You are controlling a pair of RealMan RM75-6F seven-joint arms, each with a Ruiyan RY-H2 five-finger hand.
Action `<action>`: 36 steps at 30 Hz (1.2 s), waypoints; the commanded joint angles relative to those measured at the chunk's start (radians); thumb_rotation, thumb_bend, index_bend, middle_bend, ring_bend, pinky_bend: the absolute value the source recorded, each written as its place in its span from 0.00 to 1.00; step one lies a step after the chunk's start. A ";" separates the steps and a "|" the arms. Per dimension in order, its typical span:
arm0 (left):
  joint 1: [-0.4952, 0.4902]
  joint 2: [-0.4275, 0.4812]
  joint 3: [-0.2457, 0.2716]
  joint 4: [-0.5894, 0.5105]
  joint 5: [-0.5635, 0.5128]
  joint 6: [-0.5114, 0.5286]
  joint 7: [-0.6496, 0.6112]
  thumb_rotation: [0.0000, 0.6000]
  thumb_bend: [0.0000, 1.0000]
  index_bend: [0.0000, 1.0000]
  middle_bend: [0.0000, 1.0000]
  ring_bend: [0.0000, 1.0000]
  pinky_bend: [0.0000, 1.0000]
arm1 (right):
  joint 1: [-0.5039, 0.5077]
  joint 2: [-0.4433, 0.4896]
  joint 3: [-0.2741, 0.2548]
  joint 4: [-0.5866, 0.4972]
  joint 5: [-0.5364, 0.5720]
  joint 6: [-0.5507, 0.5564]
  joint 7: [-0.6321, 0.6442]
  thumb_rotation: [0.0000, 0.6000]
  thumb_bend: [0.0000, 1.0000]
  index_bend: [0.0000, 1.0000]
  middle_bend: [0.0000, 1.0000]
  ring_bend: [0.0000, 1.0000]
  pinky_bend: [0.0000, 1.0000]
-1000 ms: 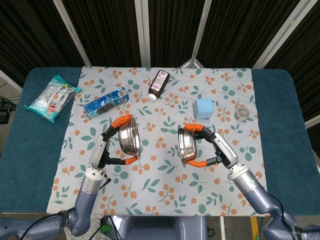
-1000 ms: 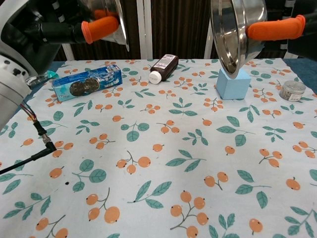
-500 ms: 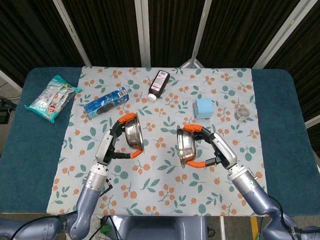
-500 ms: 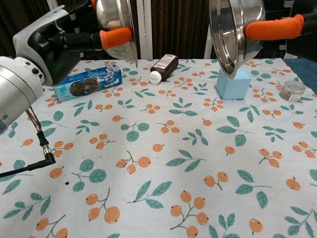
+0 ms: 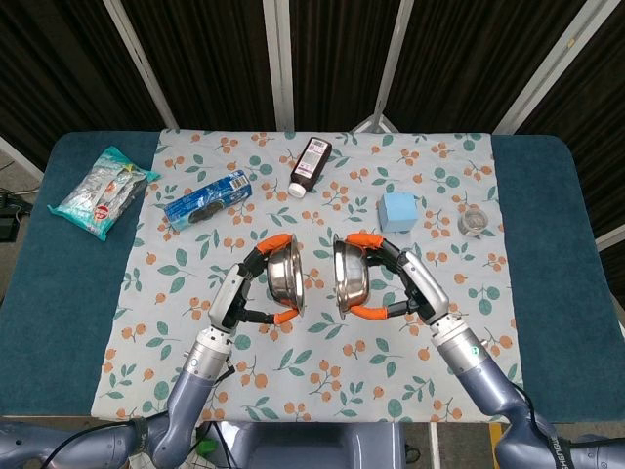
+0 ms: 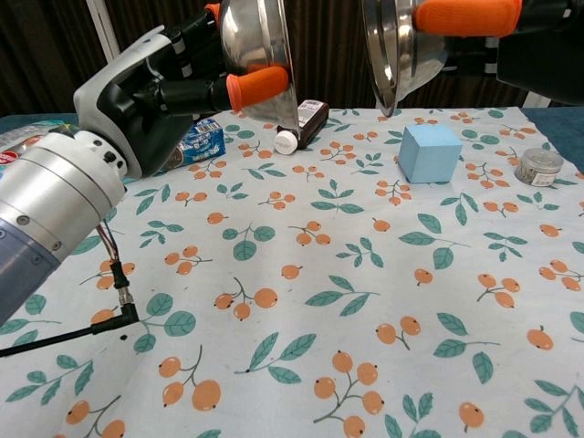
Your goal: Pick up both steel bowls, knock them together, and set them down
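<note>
Both bowls aloft over mid-cloth, tipped on edge, a narrow gap between them. Left hand (image 5: 256, 291) clamped on left bowl (image 5: 286, 277), fingers over the rim; right hand (image 5: 391, 278) likewise on right bowl (image 5: 346, 276). Best closed gently, level, meeting bowl to bowl clear of fingertips (image 5: 369, 313), grips kept firm against the jolt.

Polished, mirror-bright steel on the left bowl (image 5: 285, 271) and the right bowl (image 5: 349, 277), gripped by orange, matt rubbery fingertips (image 6: 258, 84) on black hard-shelled hands. Matt printed cloth (image 5: 322, 371) under it all, over a soft teal table cover (image 5: 59, 293). Glossy plastic on the dark bottle (image 5: 311, 165), printed card on the biscuit pack, shiny crinkled film on the snack bag (image 5: 102, 191), dull foam-like blue on the cube (image 5: 398, 210).
</note>
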 commanded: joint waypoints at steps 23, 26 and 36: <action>-0.022 -0.104 0.032 0.131 0.085 0.040 -0.043 1.00 0.02 0.32 0.18 0.18 0.33 | 0.044 -0.140 0.007 -0.102 0.129 -0.026 -0.232 1.00 0.09 0.42 0.35 0.50 0.32; -0.026 -0.124 0.038 0.140 0.093 0.043 -0.057 1.00 0.02 0.32 0.18 0.18 0.33 | 0.045 -0.145 0.013 -0.103 0.144 -0.032 -0.230 1.00 0.09 0.42 0.35 0.50 0.32; -0.008 -0.084 0.043 0.140 0.130 0.092 -0.042 1.00 0.02 0.32 0.18 0.18 0.33 | 0.003 -0.086 0.038 -0.069 0.134 -0.024 -0.178 1.00 0.09 0.42 0.35 0.50 0.31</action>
